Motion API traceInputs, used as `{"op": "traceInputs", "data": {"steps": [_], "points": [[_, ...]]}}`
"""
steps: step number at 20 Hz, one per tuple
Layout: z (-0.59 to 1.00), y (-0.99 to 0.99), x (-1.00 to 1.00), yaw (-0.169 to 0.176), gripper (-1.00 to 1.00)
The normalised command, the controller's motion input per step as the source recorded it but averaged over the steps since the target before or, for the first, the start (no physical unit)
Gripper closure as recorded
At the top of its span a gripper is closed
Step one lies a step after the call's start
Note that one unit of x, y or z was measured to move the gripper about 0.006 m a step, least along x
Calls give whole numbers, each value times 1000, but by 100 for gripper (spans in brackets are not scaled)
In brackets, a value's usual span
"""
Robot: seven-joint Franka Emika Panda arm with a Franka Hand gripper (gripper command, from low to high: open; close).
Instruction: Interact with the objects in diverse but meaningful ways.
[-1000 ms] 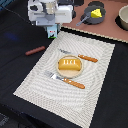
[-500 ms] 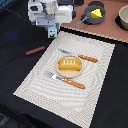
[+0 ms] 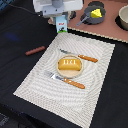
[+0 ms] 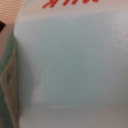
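Note:
The white milk carton (image 3: 61, 25) with green and red print hangs at the far corner of the striped placemat (image 3: 35, 85). My gripper (image 3: 60, 19) is right above it and shut on its top. In the wrist view the carton's pale blue face (image 4: 70, 65) with red lettering fills the picture, and my fingers do not show. The orange-brown bread loaf (image 3: 69, 64) sits on a small plate in the middle of the mat. A reddish-brown sausage (image 3: 35, 50) lies on the dark table towards the exterior view's left. The yellow cheese wedge (image 3: 96, 13) rests in the small grey saucepan (image 3: 89, 18).
An orange-handled knife (image 3: 80, 56) lies beyond the plate and an orange-handled fork (image 3: 66, 80) lies in front of it. A larger cream-coloured bowl (image 3: 123, 18) stands at the far right on a wooden board (image 3: 107, 29).
My gripper and the milk carton have shifted together towards the exterior view's right. The bread, sausage and cutlery have stayed put.

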Motion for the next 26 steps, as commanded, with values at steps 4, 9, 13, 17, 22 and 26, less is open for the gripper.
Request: {"op": "traceInputs", "data": {"steps": [4,9,13,17,22,26], "points": [[656,0,1000,-21,100],[622,-2,1000,-23,100],[259,-62,1000,-31,100],[-26,-61,1000,-32,100],[-142,-22,1000,-26,100],[-271,-4,996,-32,100]]}}
